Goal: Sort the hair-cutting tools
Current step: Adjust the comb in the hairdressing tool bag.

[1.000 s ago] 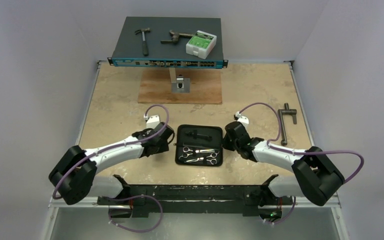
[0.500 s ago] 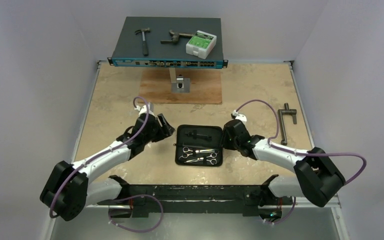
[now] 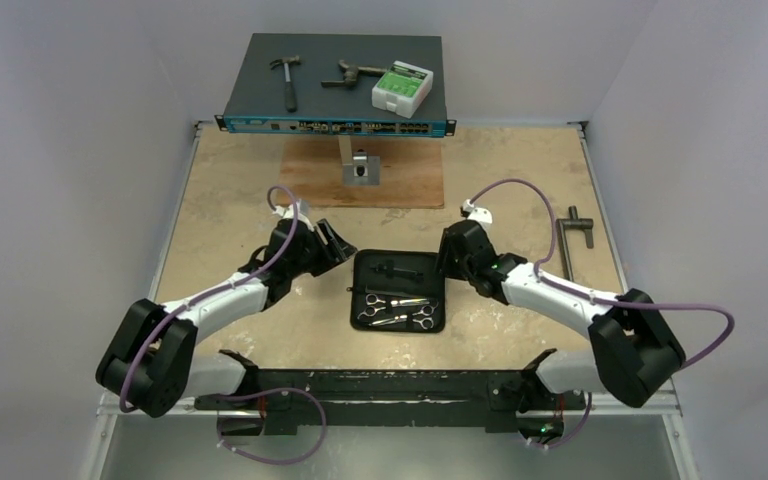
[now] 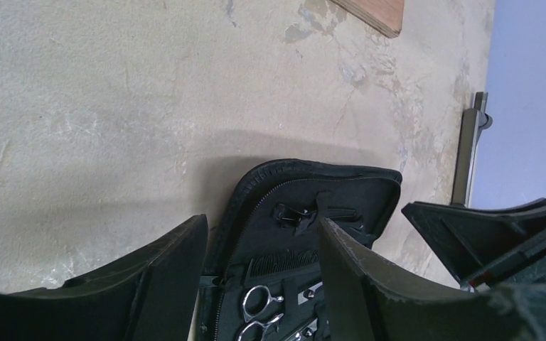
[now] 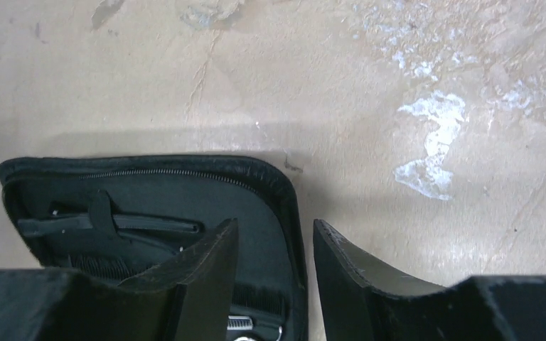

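Flat on the worktop (image 3: 230, 200), at the near middle between the two arms, a black zip case (image 3: 436, 292), lying open. In its nearer half, two pairs of silver scissors (image 3: 392, 300), side by side and crosswise, ring handles bright against the dark lining. In its farther half, a thin black hair clip (image 3: 392, 268), tucked under a small loop and also crosswise. Just nearer than the clip, the fine teeth of a black comb (image 4: 282, 263), made out in the wrist views only and partly hidden by the fingers (image 4: 163, 284). All four tools inside the case, none held.

Just off the case's far left corner, the left gripper (image 3: 334, 244), aimed toward the case, jaws well apart with nothing clamped. Through the gap in the left wrist view, the far half of the case and the scissor rings.

At the case's far right corner, the right gripper (image 3: 448, 258), jaws likewise parted and holding nothing. In the right wrist view, one finger over the lining, the other over bare worktop, with the zipped edge running up between them. Contact with that edge not clear.

Well off to the right, a grey T-shaped bar (image 3: 572, 243), alone on the worktop. At the far side, a wooden board (image 3: 310, 185) carrying a small metal stand (image 3: 360, 168), and on that a flat dark box (image 3: 335, 100) with a blue front. On top of the box: a hammer (image 3: 286, 80), a rusty tool (image 3: 352, 73) and a green-and-white pack (image 3: 401, 88).
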{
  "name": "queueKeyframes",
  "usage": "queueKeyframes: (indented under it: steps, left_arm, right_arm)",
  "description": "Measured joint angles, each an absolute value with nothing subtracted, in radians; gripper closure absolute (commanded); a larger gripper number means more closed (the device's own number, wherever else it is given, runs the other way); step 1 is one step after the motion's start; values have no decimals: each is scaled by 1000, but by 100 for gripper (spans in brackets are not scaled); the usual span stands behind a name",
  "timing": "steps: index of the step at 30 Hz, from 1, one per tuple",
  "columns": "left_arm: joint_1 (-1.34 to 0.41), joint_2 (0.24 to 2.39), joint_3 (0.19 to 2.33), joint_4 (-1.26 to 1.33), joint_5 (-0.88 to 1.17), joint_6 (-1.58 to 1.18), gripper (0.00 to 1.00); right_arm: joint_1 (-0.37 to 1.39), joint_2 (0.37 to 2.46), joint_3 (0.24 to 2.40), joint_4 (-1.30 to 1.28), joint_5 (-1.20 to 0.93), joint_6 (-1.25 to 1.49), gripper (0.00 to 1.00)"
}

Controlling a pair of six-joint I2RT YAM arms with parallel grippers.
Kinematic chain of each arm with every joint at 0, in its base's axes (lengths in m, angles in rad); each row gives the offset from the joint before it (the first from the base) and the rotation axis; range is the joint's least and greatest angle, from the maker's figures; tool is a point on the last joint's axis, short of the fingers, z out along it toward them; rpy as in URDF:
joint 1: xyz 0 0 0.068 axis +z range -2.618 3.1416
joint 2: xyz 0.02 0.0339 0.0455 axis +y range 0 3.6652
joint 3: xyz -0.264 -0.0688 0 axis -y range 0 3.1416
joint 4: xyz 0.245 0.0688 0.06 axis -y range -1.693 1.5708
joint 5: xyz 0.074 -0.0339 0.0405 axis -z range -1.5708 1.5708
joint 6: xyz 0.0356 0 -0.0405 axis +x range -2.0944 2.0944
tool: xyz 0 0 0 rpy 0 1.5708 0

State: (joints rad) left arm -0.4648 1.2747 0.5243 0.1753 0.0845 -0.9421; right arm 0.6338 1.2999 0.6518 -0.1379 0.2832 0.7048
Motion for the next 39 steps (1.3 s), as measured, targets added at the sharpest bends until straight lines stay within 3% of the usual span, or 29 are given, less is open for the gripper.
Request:
queueKeyframes:
  steps: [7, 12, 20, 34, 35, 39]
  left_arm:
    - [-463, 1275, 523, 189, 102, -951, 43]
    - [-459, 1235, 505, 194, 101, -951, 43]
    - [-456, 1185, 494, 192, 101, -950, 44]
    - [-429, 1168, 483, 196, 131, -951, 45]
    - [-428, 1173, 479, 200, 138, -951, 45]
    - [-427, 1173, 445, 214, 162, -950, 45]
  right_arm:
    - [621, 1423, 699, -128, 318, 685, 75]
    - [620, 1456, 713, -128, 324, 670, 100]
    - [620, 1433, 713, -123, 324, 655, 100]
    - [620, 1215, 577, -86, 297, 606, 100]
    - [619, 1217, 577, -86, 296, 607, 97]
    - [619, 1236, 580, -101, 298, 618, 69]
